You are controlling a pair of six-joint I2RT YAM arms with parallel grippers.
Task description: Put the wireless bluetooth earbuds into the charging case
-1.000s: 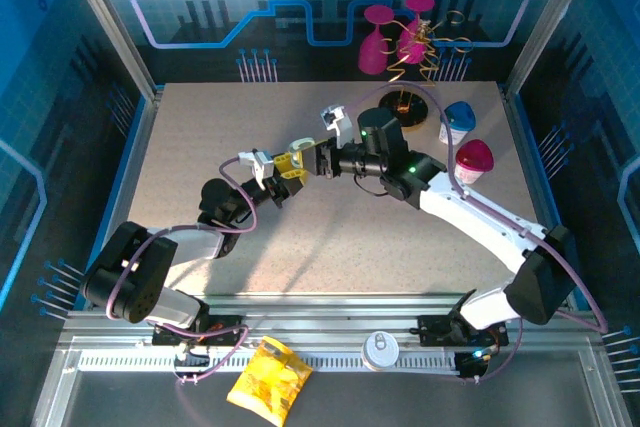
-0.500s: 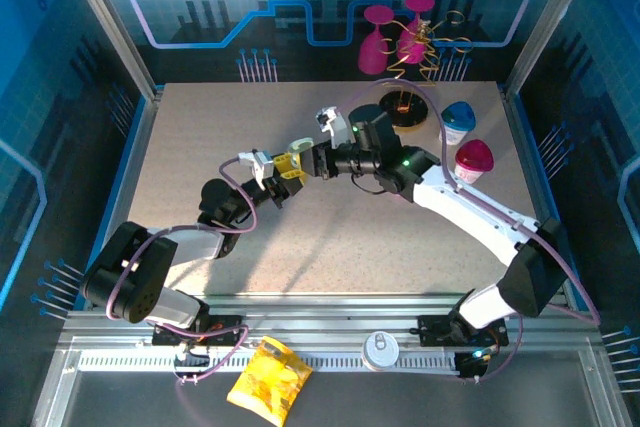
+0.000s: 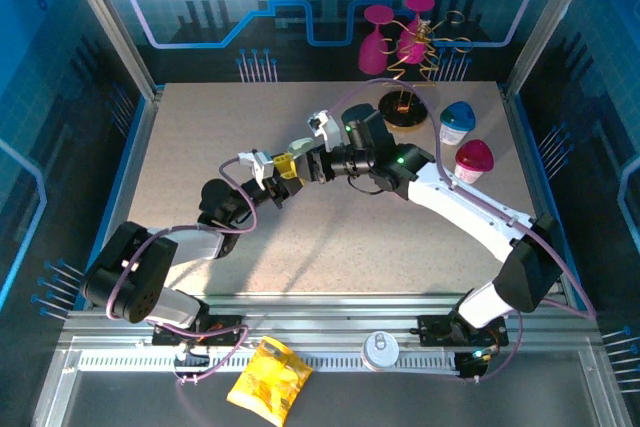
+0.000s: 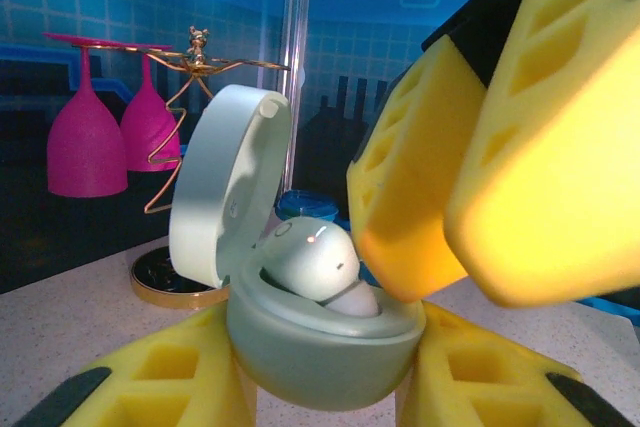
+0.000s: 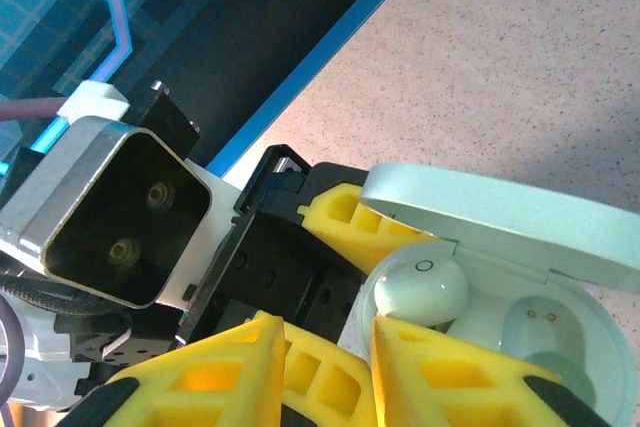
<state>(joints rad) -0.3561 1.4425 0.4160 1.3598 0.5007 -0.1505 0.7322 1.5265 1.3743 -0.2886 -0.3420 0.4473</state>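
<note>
My left gripper (image 3: 282, 171) is shut on the base of a pale green charging case (image 4: 320, 347), whose lid (image 4: 225, 187) stands open. One whitish-green earbud (image 4: 312, 262) sits in a socket of the case. In the right wrist view the earbud (image 5: 420, 292) lies just past one fingertip, and the socket beside it (image 5: 545, 325) shows two bare contacts. My right gripper (image 5: 330, 332) hovers over the case's open mouth, jaws apart with nothing between them. From the left wrist its yellow fingers (image 4: 410, 197) hang close beside the earbud.
Pink wine glasses on a gold wire stand (image 3: 400, 32) are at the back, with a black disc (image 3: 403, 107) in front of them. Blue-lidded (image 3: 458, 122) and pink-lidded (image 3: 473, 159) cups stand at the right. A yellow bag (image 3: 268, 379) and a round tin (image 3: 381, 349) lie on the front rail.
My right arm has edged to the left, bringing its gripper closer over the case. The left arm and the case have stayed put.
</note>
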